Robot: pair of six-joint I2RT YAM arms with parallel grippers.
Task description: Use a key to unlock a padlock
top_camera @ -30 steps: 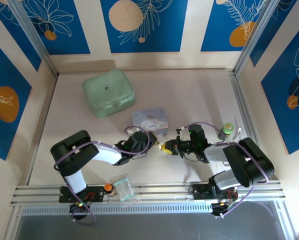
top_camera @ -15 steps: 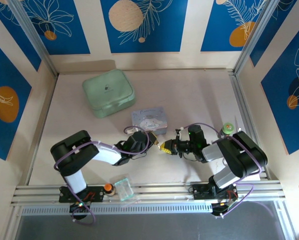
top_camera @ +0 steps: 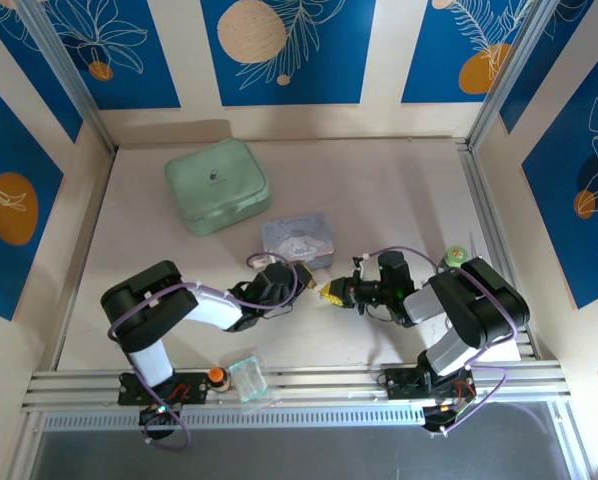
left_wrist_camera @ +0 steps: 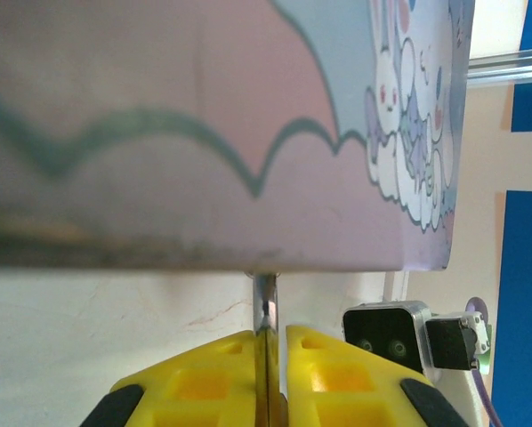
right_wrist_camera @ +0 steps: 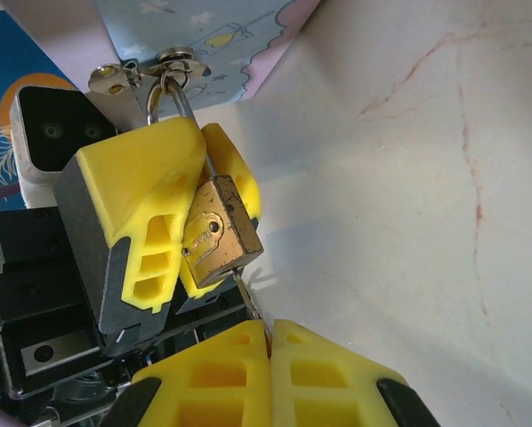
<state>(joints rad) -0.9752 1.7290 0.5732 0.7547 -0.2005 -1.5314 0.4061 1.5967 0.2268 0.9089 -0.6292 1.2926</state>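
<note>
The small brass padlock [right_wrist_camera: 217, 236] hangs by its silver shackle [right_wrist_camera: 164, 84] from the hasp of the pastel cartoon tin [top_camera: 299, 238]. My left gripper [left_wrist_camera: 270, 338] is shut on the padlock, with the shackle [left_wrist_camera: 266, 307] rising between its yellow fingers [right_wrist_camera: 150, 191] to the tin's edge. The right gripper [right_wrist_camera: 269, 334] is shut on the thin key [right_wrist_camera: 248, 298]. The key's tip touches the bottom face of the padlock body. In the top view both grippers meet just below the tin, left gripper [top_camera: 304, 281] facing right gripper [top_camera: 332, 292].
A mint-green case [top_camera: 216, 185] lies at the back left. A green-capped object [top_camera: 457, 260] stands by the right rail. On the front rail sit an orange knob [top_camera: 217, 376] and a clear plastic piece [top_camera: 247, 375]. Open tabletop lies right of the tin.
The right arm's elbow and forearm have swung inward and up while its gripper stays at the padlock. The left arm has not moved.
</note>
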